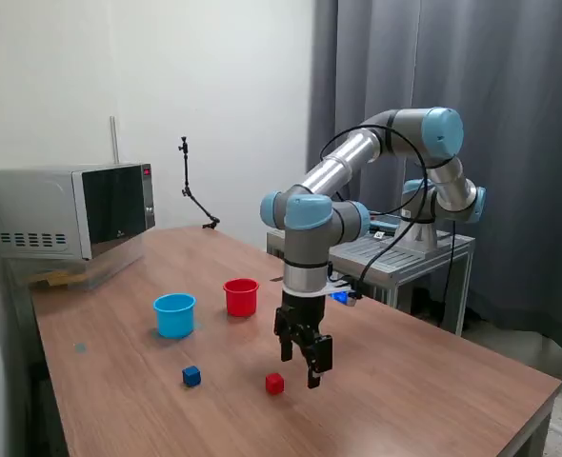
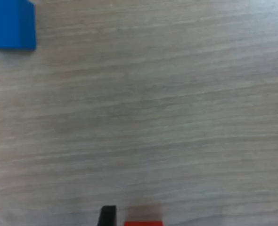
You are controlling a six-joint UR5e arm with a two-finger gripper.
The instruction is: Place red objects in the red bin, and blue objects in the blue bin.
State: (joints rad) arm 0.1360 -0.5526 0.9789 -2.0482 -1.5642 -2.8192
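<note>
Over the middle of the surface your claw (image 1: 306,367) hangs spread just beside the red cube (image 1: 274,383), blue cube (image 1: 191,376) nearby, red bin (image 1: 241,296) and blue bin (image 1: 174,314) close together behind.

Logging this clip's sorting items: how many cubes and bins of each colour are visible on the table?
Red cubes: 1
Blue cubes: 1
Red bins: 1
Blue bins: 1
Total: 4
</note>
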